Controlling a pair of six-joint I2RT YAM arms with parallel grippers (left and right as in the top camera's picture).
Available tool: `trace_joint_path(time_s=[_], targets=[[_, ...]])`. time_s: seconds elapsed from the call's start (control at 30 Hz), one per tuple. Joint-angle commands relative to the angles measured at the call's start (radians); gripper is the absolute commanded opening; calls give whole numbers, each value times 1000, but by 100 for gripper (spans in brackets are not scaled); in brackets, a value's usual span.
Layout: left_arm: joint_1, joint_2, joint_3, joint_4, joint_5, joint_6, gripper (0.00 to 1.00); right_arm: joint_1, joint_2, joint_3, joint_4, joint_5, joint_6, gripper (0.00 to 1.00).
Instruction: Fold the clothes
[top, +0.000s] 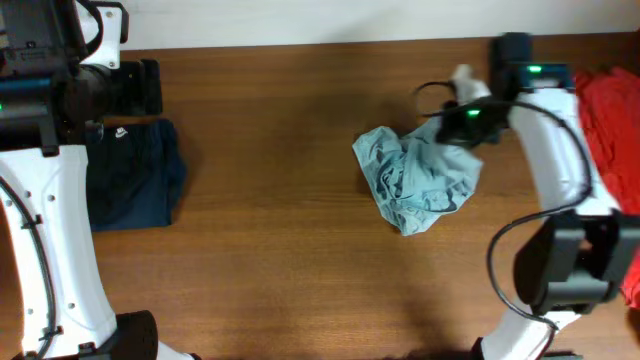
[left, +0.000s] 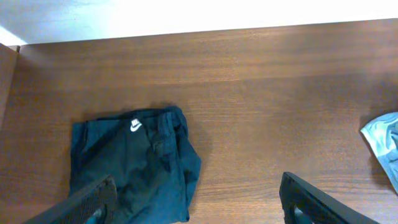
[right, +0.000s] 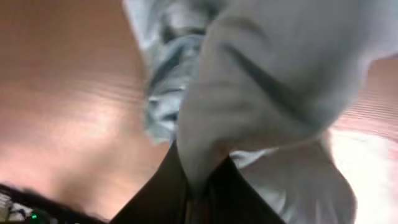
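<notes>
Garments, 3 pcs.
(1) Pale grey-blue T-shirt (top: 418, 178): crumpled, table (top: 270, 260) centre-right; right gripper (right: 199, 186) pinched tight on its upper-right edge.
(2) Navy garment (top: 130, 178): left edge, below left gripper (left: 202, 202), whose fingers are spread wide, empty.
(3) Red garment (top: 612, 115): right edge.
Bare wood btwn navy & T-shirt.

pale blue shirt (top: 420, 180), navy garment (top: 135, 185), red cloth (top: 610, 105)

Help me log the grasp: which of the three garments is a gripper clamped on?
The crumpled pale grey-blue T-shirt mid-table: the right gripper is shut on its cloth. The navy garment and the red garment are gripped by neither.
</notes>
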Motion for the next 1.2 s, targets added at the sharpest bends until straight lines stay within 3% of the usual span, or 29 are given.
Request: trace_joint_path(time_s=[0.0, 0.33, 0.47, 0.57, 0.77, 0.83, 0.9, 0.97, 1.07, 1.17], targets=[[3, -21, 11, 2, 11, 13, 84, 154, 36, 0, 23, 84, 102, 5], [3, -21, 11, -6, 11, 13, 84, 381, 238, 0, 27, 209, 188, 5], [3, -21, 11, -4, 11, 13, 84, 386, 185, 1, 8, 212, 129, 23], [3, -21, 11, 2, 11, 13, 84, 385, 28, 1, 3, 152, 25, 41], [3, -21, 11, 7, 23, 13, 84, 325, -114, 1, -3, 291, 93, 51], [3, -19, 11, 12, 53, 13, 84, 265, -108, 0, -3, 311, 114, 50], [3, -18, 11, 16, 68, 13, 84, 192, -73, -1, -10, 257, 117, 34], [3, -17, 11, 19, 71, 13, 84, 142, -22, -18, -16, 136, 117, 26], [3, -13, 11, 19, 71, 13, 84, 140, 40, -95, 9, 22, 109, 22], [3, -2, 11, 17, 71, 13, 84, 214, 101, -318, 165, -42, 90, 19]])
